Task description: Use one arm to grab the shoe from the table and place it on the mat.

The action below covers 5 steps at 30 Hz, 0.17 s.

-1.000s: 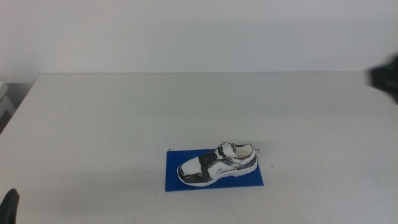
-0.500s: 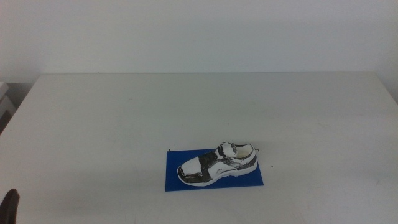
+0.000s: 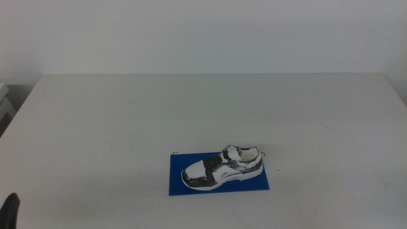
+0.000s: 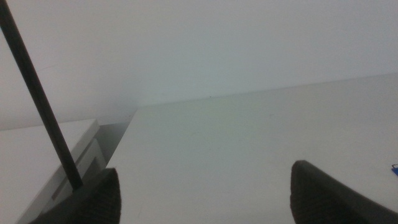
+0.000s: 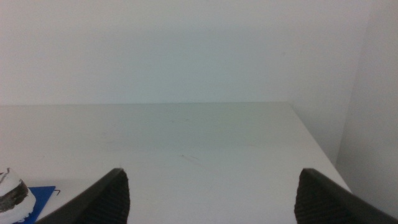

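Note:
The black-and-white shoe (image 3: 222, 168) lies on its sole on the blue mat (image 3: 257, 183), toe to the left, near the front middle of the white table (image 3: 127, 121). Nothing touches it. My left gripper (image 4: 208, 202) waits at the front left corner, where the middle view catches only a dark tip (image 3: 9, 212); its jaws stand wide apart and empty. My right gripper (image 5: 211, 199) is out of the middle view, open and empty, with the shoe's heel (image 5: 9, 190) and a mat corner (image 5: 40, 198) at the edge of its picture.
A pale cabinet (image 3: 5, 102) stands beyond the table's left edge, also seen as a cabinet (image 4: 50, 162) in the left wrist view behind a black cable (image 4: 37, 99). A white wall (image 3: 203, 32) runs behind the table's far edge.
One second ago a dark blurred part of the right arm showed at the middle view's right edge; it has drawn back out of view. Shoe and mat have not moved.

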Motion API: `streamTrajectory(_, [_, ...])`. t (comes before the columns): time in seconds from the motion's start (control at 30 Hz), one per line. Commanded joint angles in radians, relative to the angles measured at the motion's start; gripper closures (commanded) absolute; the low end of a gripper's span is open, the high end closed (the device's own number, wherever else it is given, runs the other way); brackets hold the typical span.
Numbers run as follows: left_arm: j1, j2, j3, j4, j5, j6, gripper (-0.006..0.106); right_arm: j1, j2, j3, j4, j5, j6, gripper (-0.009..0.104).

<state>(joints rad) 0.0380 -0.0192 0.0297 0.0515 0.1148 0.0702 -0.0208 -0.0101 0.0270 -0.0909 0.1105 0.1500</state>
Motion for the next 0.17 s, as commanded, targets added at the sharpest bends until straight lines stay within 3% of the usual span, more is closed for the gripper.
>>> streamTrajectory(0.0, [-0.005,-0.007,0.005,-0.009,-0.081,-0.006,0.007,-0.004,-0.026,0.006,-0.036,-0.089,-0.014,0.003])
streamTrajectory(0.13, [-0.005,-0.007,0.005,-0.009,-0.081,-0.006,0.007,-0.004,-0.026,0.006,-0.033,-0.089,-0.014,0.003])
